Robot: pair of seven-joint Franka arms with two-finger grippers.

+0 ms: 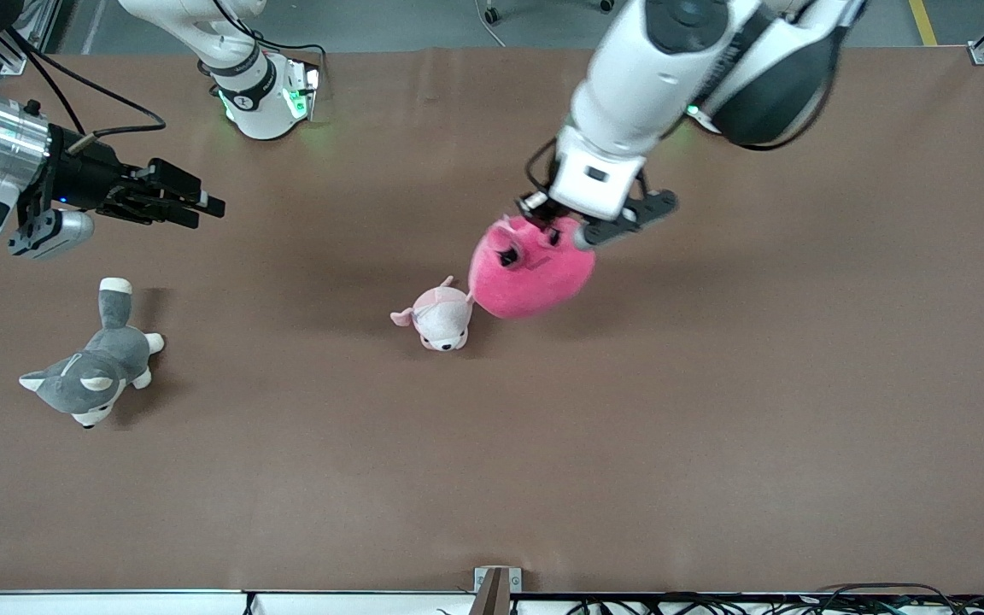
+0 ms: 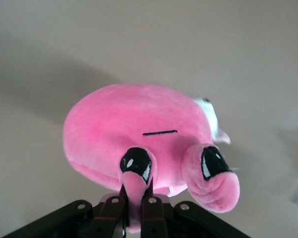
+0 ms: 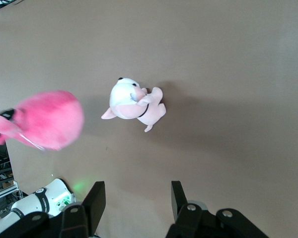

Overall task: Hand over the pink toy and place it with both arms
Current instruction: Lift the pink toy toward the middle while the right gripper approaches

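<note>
1. Left claw (image 1: 562, 229) is clenched on a small nub of the pink toy (image 1: 530, 272), holding it in the air over the table (image 1: 714, 384) centre, just above the small pale plush (image 1: 438, 317).
2. Right claw (image 1: 189, 198) is released, waiting over the table at the right arm's end; the grey husky plush (image 1: 90, 371) lies nearer the front camera.
3. Advice: grip is thin, so move slowly w/o swinging; bring the toy's body btw. the right fingers (image 3: 95, 202) and let go only after they clench.

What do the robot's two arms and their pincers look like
Both arms are white with black bands and green status lights. The left pincer is black under a boxy white wrist block. The right pincer is black, on a silver metal cuff, with black cables looping to it.
</note>
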